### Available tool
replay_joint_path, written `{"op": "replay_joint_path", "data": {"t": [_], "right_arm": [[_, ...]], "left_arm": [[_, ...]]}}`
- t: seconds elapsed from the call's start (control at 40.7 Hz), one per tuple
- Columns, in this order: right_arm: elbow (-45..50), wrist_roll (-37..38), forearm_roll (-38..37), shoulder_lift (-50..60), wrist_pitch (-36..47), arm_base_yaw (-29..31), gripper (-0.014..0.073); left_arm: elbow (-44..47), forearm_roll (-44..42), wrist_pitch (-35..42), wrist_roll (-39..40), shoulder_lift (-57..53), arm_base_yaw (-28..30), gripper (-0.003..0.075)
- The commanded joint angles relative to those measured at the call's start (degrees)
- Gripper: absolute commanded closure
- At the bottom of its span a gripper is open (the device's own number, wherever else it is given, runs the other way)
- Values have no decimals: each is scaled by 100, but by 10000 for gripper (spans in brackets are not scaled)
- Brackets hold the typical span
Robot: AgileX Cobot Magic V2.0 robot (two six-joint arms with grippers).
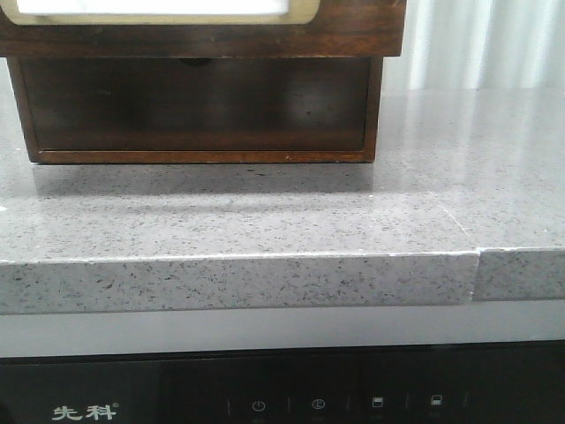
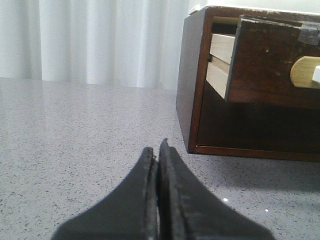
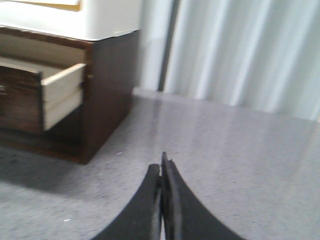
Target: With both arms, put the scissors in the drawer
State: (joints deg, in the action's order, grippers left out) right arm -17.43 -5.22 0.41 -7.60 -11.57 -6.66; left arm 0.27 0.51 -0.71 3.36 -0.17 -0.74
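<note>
The dark brown wooden drawer is pulled out of the top of the wooden box. In the left wrist view the drawer shows its scratched front, a round-ended pale gold plate and a pale wood side. In the right wrist view the drawer also sticks out. My left gripper is shut and empty, low over the counter, to the left of the box. My right gripper is shut and empty, to the right of the box. Neither gripper shows in the front view. The scissors are out of view.
The box has a dark hollow compartment below the drawer. It stands on a speckled grey stone counter whose front edge is near me. White curtains hang behind. A black appliance panel sits below the counter edge.
</note>
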Motion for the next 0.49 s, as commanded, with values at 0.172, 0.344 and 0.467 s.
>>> {"op": "replay_joint_path", "data": {"t": [0.172, 0.344, 0.467], "right_arm": [[1417, -26, -87, 787, 1446, 848, 716], [1872, -26, -87, 918, 1564, 887, 716], [1897, -26, -87, 918, 1418, 887, 716]], "left_arm": [[142, 32, 496, -21, -105, -38, 741], [142, 32, 496, -21, -105, -38, 741], [142, 32, 496, -21, -105, -38, 741]]}}
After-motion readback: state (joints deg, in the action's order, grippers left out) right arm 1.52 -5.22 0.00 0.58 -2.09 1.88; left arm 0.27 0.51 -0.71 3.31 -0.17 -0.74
